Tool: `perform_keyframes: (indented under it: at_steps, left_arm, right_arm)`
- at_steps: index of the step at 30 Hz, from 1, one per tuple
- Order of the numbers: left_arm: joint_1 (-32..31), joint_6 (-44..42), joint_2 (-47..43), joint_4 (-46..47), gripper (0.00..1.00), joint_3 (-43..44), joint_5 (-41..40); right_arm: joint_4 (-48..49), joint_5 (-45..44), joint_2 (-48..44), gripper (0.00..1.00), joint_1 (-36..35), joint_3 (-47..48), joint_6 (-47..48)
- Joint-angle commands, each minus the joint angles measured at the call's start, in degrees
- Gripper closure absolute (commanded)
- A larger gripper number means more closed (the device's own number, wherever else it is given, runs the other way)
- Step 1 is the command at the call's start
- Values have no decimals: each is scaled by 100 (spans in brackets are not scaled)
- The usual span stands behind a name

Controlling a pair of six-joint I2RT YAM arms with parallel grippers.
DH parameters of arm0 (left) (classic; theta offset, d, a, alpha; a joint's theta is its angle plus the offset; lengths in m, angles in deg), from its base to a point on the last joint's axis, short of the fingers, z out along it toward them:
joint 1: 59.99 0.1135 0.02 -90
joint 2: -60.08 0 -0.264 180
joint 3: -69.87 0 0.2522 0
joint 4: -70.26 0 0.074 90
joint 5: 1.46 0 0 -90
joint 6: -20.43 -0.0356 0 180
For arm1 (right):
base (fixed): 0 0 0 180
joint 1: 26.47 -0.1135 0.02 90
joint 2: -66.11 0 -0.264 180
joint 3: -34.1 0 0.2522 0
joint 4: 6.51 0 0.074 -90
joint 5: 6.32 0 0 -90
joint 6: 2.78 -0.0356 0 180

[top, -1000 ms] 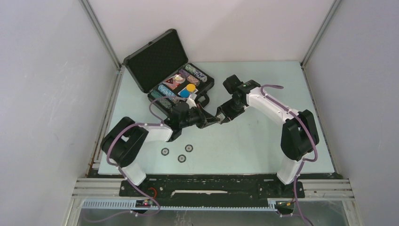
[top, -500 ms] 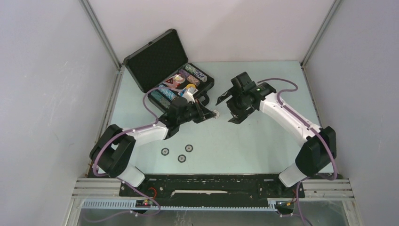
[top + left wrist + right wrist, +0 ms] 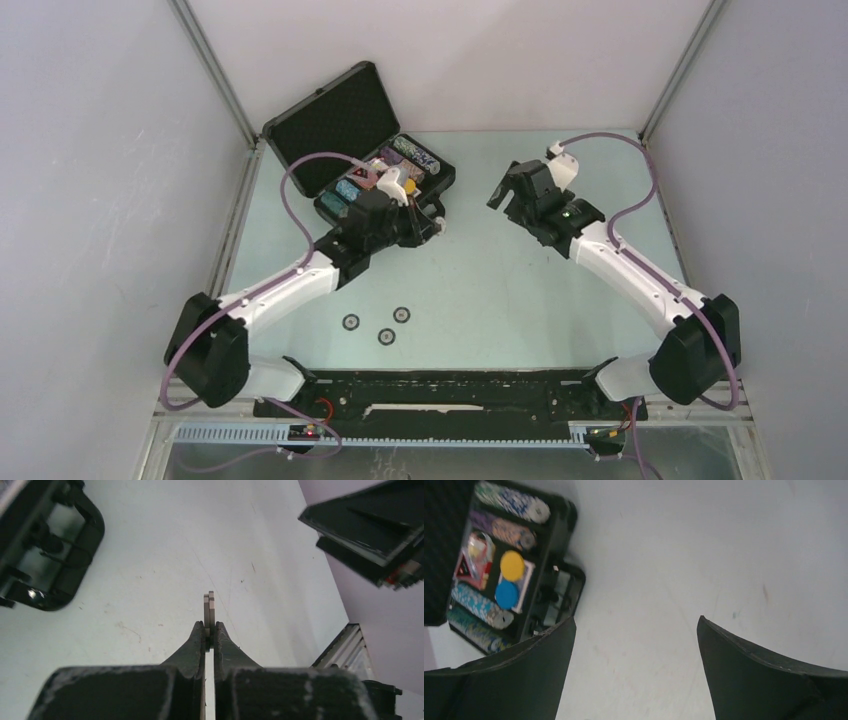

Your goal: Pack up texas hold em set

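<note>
The left claw [image 3: 210, 632] is clamped on two chips [image 3: 209, 605], which are held upright and edge-on between the fingertips, above the table [image 3: 520, 290]. In the top view this claw is located at upper centre, just right of the open case [image 3: 330, 130] and beside its handle [image 3: 82, 540]. The right claw [image 3: 636, 622] is spread wide, with nothing between its fingers [image 3: 524, 672]. It is positioned right of centre in the top view, near the left claw but apart from it.

The table is a pale, matte surface marked with faint scuffs. It is enclosed by white walls [image 3: 100, 200] at the left, back and right.

The case is set in the upper left corner of the table, with its lid raised toward the back left. Bare surface is shown between the two claws and across the right half of the frame.

Rows of chips [image 3: 479, 605], a yellow disc [image 3: 512, 565] and a blue disc [image 3: 506, 594] are seated in the case tray. Three loose chips [image 3: 385, 336] lie flat at lower centre left, well apart from both claws.
</note>
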Motion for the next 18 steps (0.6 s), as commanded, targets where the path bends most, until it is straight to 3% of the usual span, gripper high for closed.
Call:
perform_keyframes:
  at_steps: [1, 5, 9, 18]
  left_arm:
    - [46, -945, -350, -994, 100, 734, -190]
    - [235, -1210, -455, -1687, 100, 959, -214]
    - [651, -1936, -366, -2315, 100, 1194, -453]
    - [957, -3095, 889, -4066, 100, 2826, -1581]
  right_arm:
    - [2397, -818, -228, 0, 103, -359, 2156]
    - [3982, 166, -193, 0, 285, -838, 2994]
    - [5959, 1687, -316, 0, 463, -2114, 3612]
    - [6552, 2982, -180, 0, 1021, -2619, 3652]
